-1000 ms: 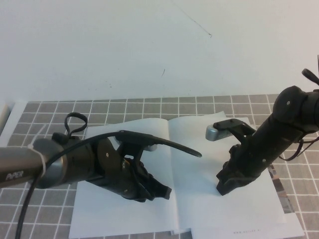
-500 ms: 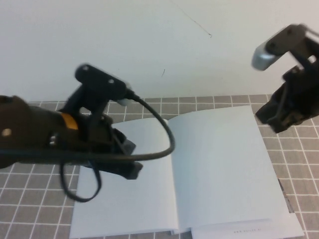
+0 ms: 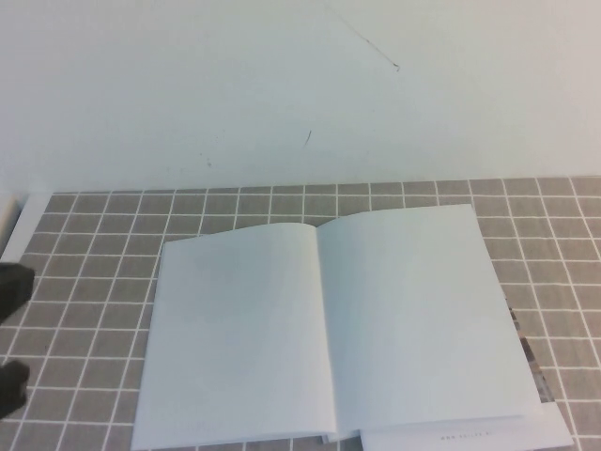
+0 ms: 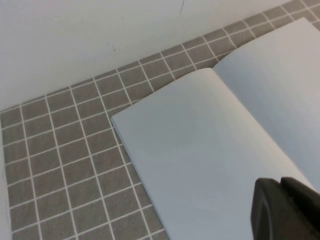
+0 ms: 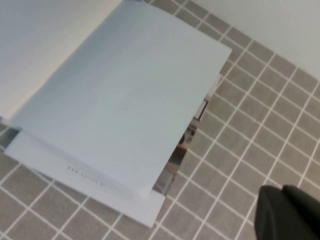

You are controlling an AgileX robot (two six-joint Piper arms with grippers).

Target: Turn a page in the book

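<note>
The book lies open on the grey tiled mat, and both facing leaves are blank white. I see no photo-printed face, so I cannot tell which leaf is the page. The book also shows in the left wrist view and the right wrist view. My left gripper is shut and empty, over the tiles to the left of the book. My right gripper is shut and empty, over the tiles beside the book's right edge. The high view shows only a dark bit of the left arm, at the left edge.
A lower white leaf with a line of small print sticks out under the book's front right corner. A colourful-edged sheet peeks out under the right edge. A white wall stands behind the tiled mat.
Both arms, which were low over the open book, have lifted and pulled back out of the high view. The book lies flat and uncovered, with the same blank leaves showing.
</note>
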